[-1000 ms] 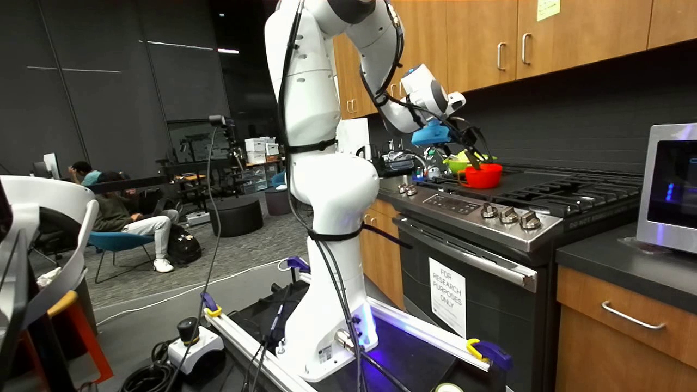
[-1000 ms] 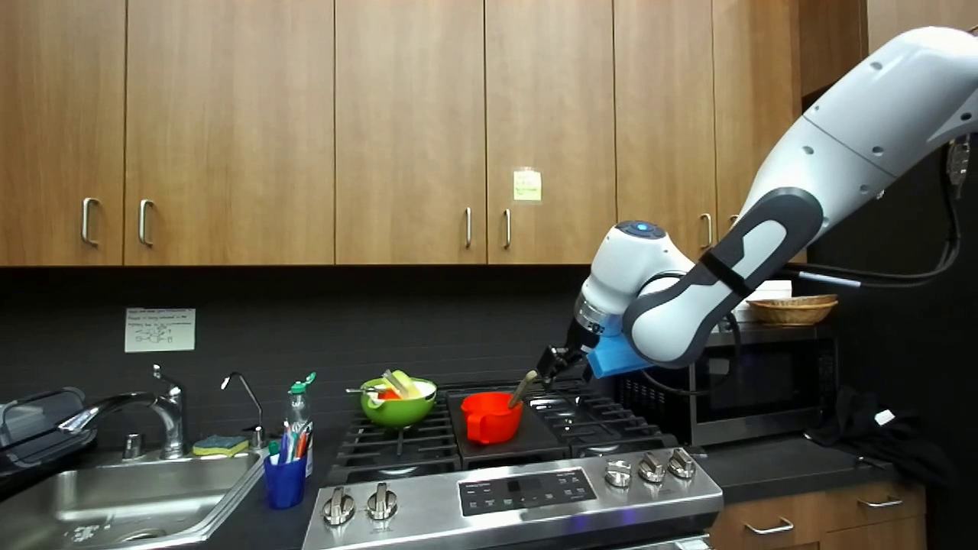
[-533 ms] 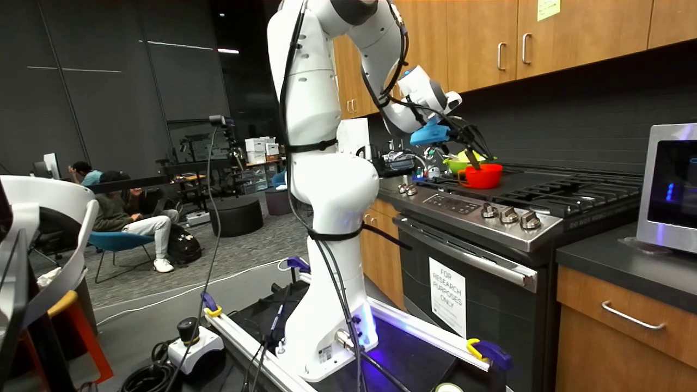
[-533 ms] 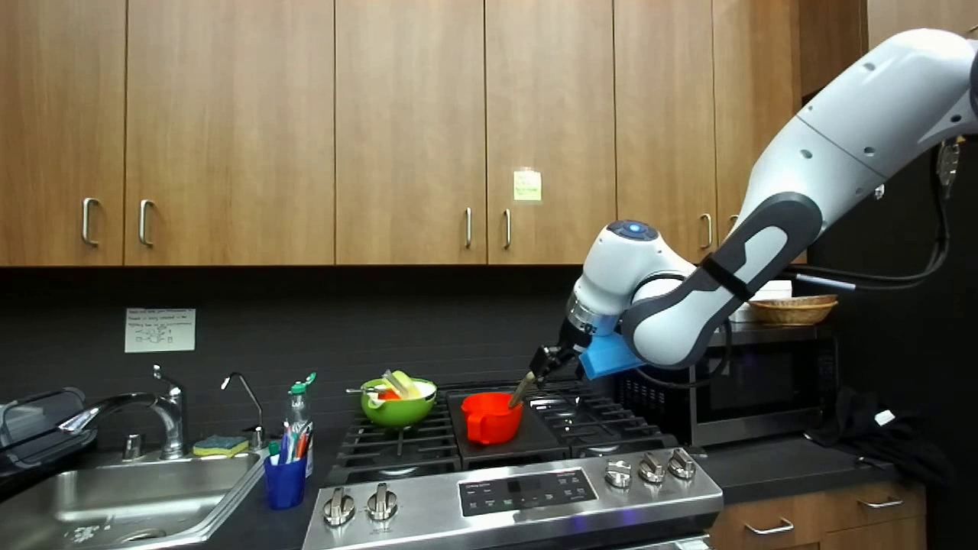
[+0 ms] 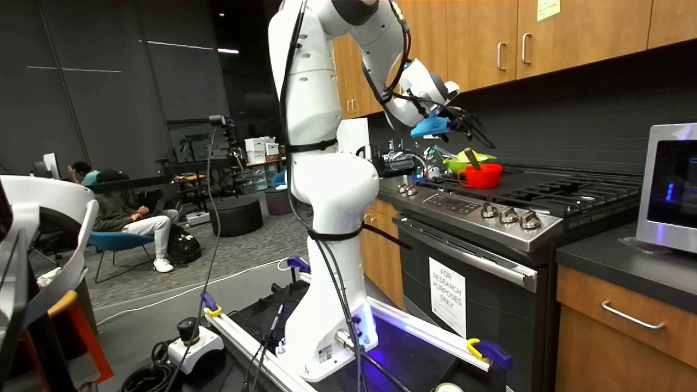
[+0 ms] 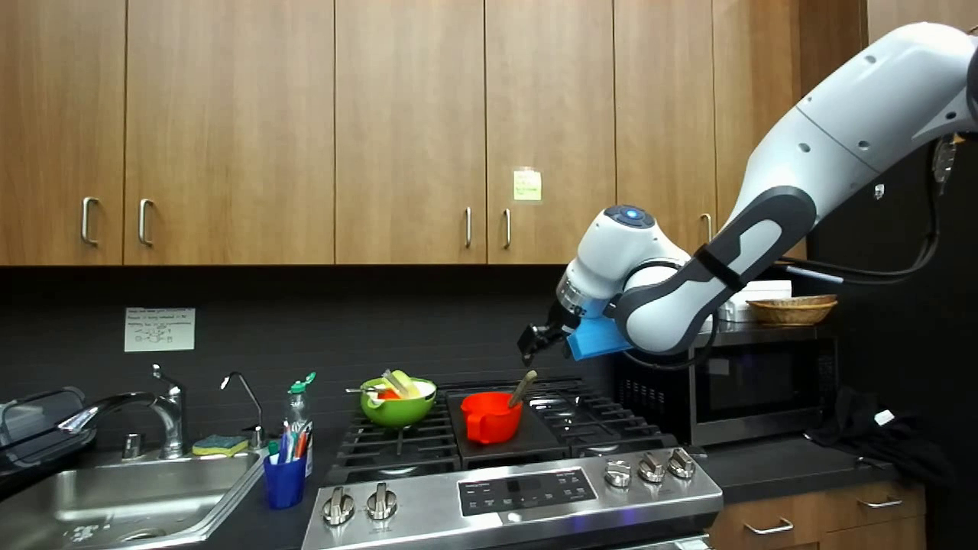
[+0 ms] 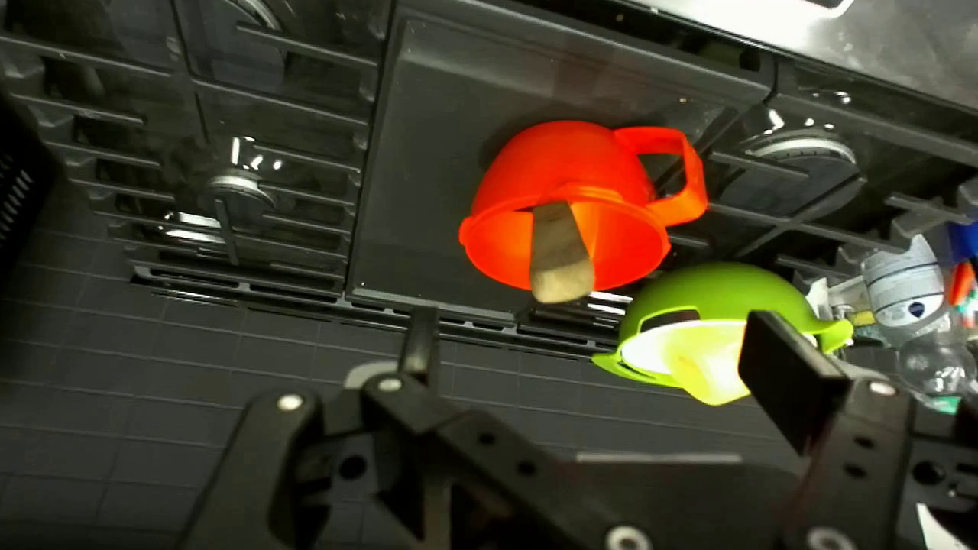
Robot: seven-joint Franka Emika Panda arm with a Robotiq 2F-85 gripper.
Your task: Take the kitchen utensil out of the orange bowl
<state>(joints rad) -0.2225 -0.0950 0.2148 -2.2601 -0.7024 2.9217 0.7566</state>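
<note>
My claw stands spread wide, with nothing in its grip; in both exterior views it hangs above the utensil, clear of it. The utensil tilts out of the orange bowl, which sits on a dark flat plate. Past that I see the green bowl and the tiled wall.

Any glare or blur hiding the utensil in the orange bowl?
In the wrist view the utensil and orange bowl read clearly, though glare whitens the stove front and the green bowl is washed out inside; in an exterior view the dark end effector blends into the dark wall.
</note>
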